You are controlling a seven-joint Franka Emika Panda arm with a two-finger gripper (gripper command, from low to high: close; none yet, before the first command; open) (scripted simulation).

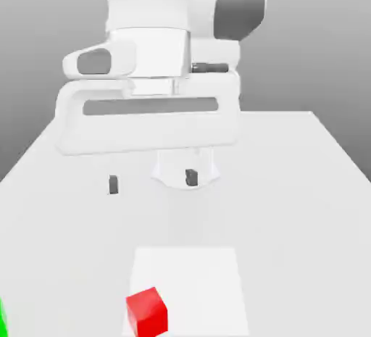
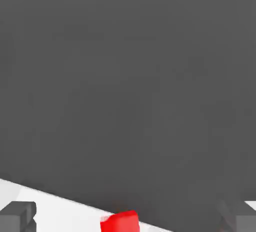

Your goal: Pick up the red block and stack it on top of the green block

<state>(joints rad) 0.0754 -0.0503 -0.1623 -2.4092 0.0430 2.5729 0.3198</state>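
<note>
A red block (image 1: 146,311) rests on the white table near the front edge of the exterior view, and it also appears as a red block (image 2: 120,222) in the hand view. A sliver of the green block (image 1: 2,317) peeks in at the exterior view's far left edge. My gripper (image 1: 151,180) hangs well above the table, behind the red block, with its two dark fingertips (image 1: 113,184) spread wide apart and nothing between them. In the hand view my gripper (image 2: 131,217) has the red block between the two finger ends, far below them.
The white table (image 1: 290,205) stretches across the scene under the arm. A brighter white square patch (image 1: 203,270) lies on it beside the red block. The arm's large white body (image 1: 152,103) fills the upper middle of the exterior view.
</note>
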